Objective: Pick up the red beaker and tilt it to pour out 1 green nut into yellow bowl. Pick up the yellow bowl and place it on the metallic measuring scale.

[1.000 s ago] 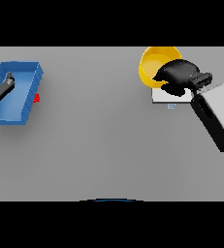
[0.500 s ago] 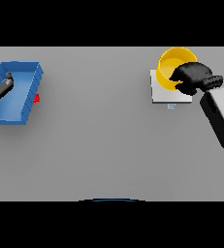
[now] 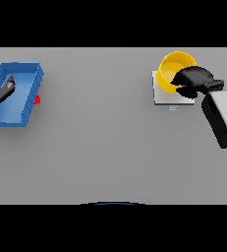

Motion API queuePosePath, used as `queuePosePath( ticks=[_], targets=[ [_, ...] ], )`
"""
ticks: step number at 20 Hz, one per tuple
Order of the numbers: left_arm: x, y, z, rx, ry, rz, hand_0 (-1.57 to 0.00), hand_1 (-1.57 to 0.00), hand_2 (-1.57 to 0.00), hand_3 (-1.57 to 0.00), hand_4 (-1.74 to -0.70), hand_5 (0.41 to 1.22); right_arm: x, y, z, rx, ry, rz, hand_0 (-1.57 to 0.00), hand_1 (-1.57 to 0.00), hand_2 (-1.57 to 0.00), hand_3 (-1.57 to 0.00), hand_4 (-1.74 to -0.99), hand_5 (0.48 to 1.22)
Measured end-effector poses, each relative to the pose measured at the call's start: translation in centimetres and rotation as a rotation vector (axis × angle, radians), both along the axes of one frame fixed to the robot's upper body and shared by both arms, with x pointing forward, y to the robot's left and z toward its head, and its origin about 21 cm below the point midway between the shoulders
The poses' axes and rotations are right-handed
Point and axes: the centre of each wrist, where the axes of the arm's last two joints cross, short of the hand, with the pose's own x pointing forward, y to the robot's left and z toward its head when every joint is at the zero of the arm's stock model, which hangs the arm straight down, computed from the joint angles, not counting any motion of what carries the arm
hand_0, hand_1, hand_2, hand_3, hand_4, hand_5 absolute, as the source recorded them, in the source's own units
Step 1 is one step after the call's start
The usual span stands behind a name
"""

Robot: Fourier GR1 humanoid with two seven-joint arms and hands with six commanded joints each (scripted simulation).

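Right robot hand (image 3: 192, 81) is clamped on the yellow bowl (image 3: 173, 69) at 2 o'clock, right over the metallic scale (image 3: 164, 94). Left robot hand (image 3: 5, 90), fingers relaxed, sits over the blue bin (image 3: 21, 93) at 9 o'clock.

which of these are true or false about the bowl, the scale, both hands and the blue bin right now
1. The yellow bowl is over the metallic measuring scale. True.
2. The right hand is far from the bowl. False: it is at the bowl's rim, fingers curled on it.
3. The blue bin is next to the scale. False: it is at the table's far left side, the scale at the right.
4. The left hand shows over the blue bin. True.
5. A small red thing shows at the bin's right edge. True.
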Motion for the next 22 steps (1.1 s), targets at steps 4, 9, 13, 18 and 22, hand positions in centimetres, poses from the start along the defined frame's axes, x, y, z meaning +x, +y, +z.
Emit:
queuePosePath(
  ticks=[4, 9, 13, 18, 22],
  targets=[
    [0.4, 0.0, 0.2, 0.000, -0.006, 0.006, 0.00, 0.00, 0.00, 0.00, -0.72, 0.668, -0.1, 0.2, -0.4, 0.017, 0.006, -0.001, -1.23, -1.10, -1.09, -0.89, -1.657, 1.149],
    [0.8, -0.1, 0.0, -0.006, -0.006, 0.004, 0.00, 0.00, 0.00, 0.00, -0.72, 0.663, 0.1, 0.4, 0.3, -0.056, 0.032, 0.018, -0.41, -0.36, -0.46, -0.55, -1.567, 0.929],
    [0.7, -0.4, 0.4, -0.001, -0.009, 0.007, 0.00, 0.00, 0.00, 0.00, -0.72, 0.664, 0.0, 0.7, 0.1, -0.046, 0.032, 0.065, -0.17, -0.15, -0.19, -0.39, -1.546, 0.856],
    [0.8, -0.2, 0.0, -0.002, -0.011, 0.002, 0.00, 0.00, 0.00, 0.00, -0.72, 0.664, -0.1, 0.0, -0.2, -0.033, 0.036, 0.045, -0.05, -0.05, -0.06, -0.24, -1.518, 0.786],
    [0.6, 0.0, -0.1, -0.001, -0.007, 0.002, 0.00, 0.00, 0.00, 0.00, -0.73, 0.665, 0.0, 0.1, -0.4, -0.043, 0.059, 0.012, -0.02, -0.02, -0.03, -0.15, -1.478, 0.738]
  ],
)
